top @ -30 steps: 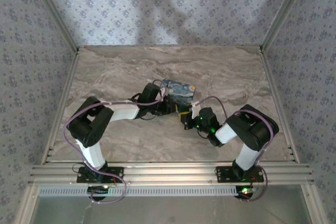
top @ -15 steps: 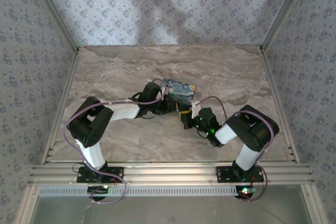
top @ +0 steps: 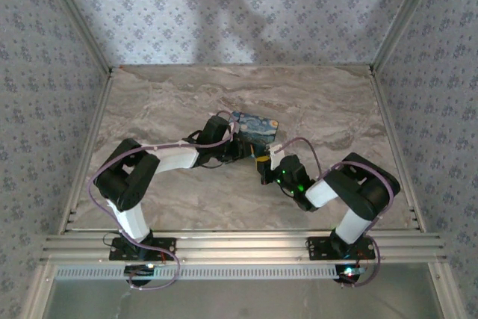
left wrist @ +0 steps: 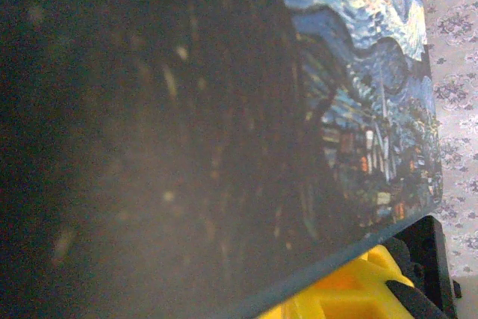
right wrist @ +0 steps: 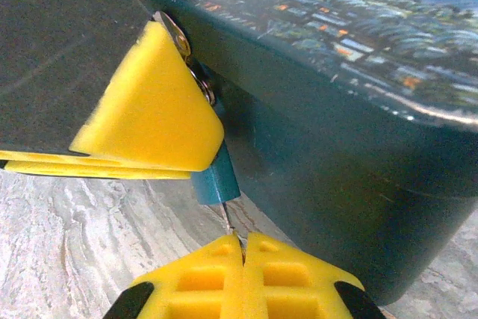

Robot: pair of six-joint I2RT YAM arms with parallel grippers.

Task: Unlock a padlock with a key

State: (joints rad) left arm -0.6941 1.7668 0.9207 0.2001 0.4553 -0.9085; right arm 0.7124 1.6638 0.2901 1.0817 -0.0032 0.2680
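Pads (right wrist: 194, 289), ribbed and yellow, pinch a thin metal key (right wrist: 218, 184).

The blue box (left wrist: 358, 110) is very close to the lens. Its dark side is blurred (some pale specks), and its night-sky face is at right. Under its lower edge is a yellow finger pad (left wrist: 358, 293), with flowered wallpaper (left wrist: 457, 72) behind.

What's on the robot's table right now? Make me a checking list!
Surface: grey marble-look tabletop, no spills seen.
Job's things: tiny teal padlock, mostly hidden, at the blue night-sky painted box; thin metal piece, likely the key.
Clutter: nothing seen.
Pincers: right pincer shut on the thin metal piece; left pincer at the box, opening unclear.
Cables: purple cables looped along both arms.
Surroundings: flowered wallpaper walls, aluminium frame.
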